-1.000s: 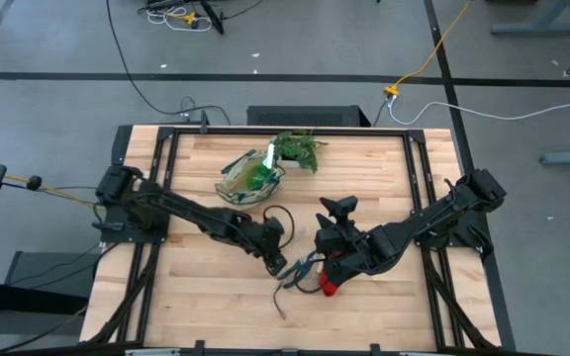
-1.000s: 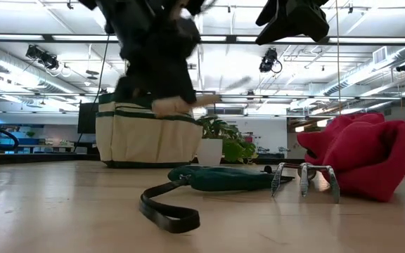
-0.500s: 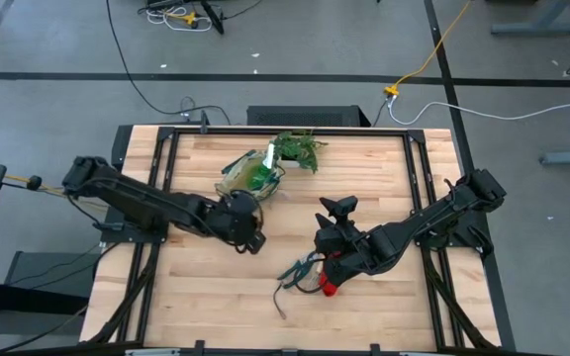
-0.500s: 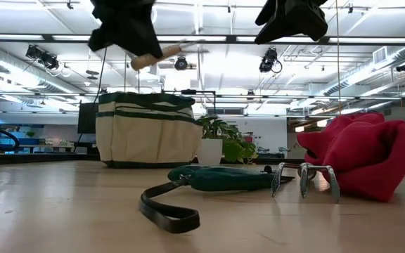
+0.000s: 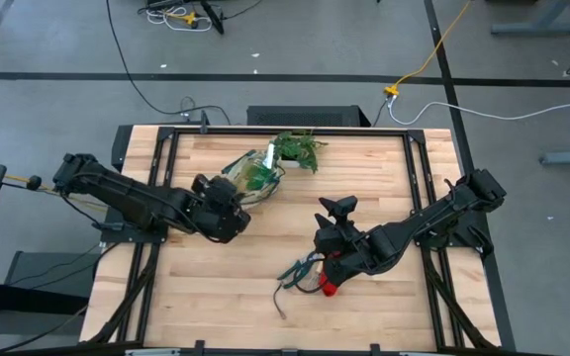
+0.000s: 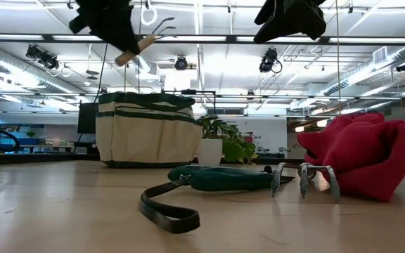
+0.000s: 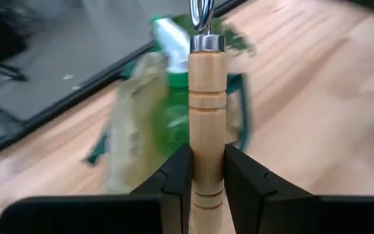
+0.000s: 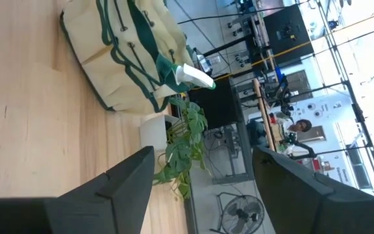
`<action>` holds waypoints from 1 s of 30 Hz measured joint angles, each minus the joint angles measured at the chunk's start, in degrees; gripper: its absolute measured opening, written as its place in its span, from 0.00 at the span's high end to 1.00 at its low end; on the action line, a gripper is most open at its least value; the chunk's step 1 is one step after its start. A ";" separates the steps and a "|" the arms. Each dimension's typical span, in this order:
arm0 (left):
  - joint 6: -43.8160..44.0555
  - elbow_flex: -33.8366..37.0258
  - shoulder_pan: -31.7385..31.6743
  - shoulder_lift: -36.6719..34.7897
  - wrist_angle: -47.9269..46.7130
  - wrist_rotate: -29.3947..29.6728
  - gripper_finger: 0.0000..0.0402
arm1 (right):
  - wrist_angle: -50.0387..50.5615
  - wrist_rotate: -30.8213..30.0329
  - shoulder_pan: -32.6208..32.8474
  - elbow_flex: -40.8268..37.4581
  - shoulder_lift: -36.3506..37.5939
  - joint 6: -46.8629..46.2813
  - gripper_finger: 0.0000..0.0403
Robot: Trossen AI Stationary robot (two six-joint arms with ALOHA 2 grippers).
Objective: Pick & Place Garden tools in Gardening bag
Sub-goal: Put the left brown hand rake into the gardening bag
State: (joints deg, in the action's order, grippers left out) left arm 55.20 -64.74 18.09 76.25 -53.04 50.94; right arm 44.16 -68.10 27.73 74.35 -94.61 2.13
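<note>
The left claw (image 5: pixel 228 210) hangs above the tabletop (image 5: pixel 364 178), pinching the light wooden handle of a hand rake (image 6: pixel 138 41) between its two fingers (image 7: pixel 174 179). In the left wrist view the handle runs straight out from between the fingers, its metal collar at the far end, so the tool's long axis points ahead of the claw toward the gardening bag (image 5: pixel 250 180). In the low view the rake sits tilted, handle end low by the claw and curved metal tines rising up and away from it.

The bag stands just ahead of the left claw, with the green spray bottle (image 5: pixel 264 166) sticking out of its mouth, pale nozzle up. The potted plant (image 5: pixel 297 149) stands just beyond the bag.

The right claw (image 5: pixel 332 237) hovers with its fingers spread and nothing between them. Just beneath and beside it lie the red gloves (image 6: pixel 361 158), a second small rake (image 6: pixel 304 177) with its tines on the wood, and a dark green tool with a black loop strap (image 6: pixel 213 178) lying flat, strap end trailing away from the gloves.
</note>
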 joint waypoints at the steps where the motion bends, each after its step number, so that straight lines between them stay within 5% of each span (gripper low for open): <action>1: 0.91 0.04 0.00 0.00 -1.68 0.69 0.82 | -0.06 -0.01 0.00 0.00 0.00 0.00 0.35; 11: 1.70 9.56 -2.26 -5.57 1.43 4.14 0.82 | -0.15 0.01 -0.04 0.00 0.00 0.29 0.35; 20: -20.69 21.65 -8.14 -16.71 29.38 3.88 0.82 | -1.05 0.02 -0.22 0.00 0.00 0.49 0.35; 30: -38.23 35.44 -17.64 -18.18 61.30 -10.14 0.82 | -1.24 0.01 -0.70 0.00 0.00 0.42 0.35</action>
State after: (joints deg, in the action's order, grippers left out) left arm 16.96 -29.31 0.44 58.06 8.27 40.80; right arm 42.92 -68.09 27.03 74.35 -94.61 2.55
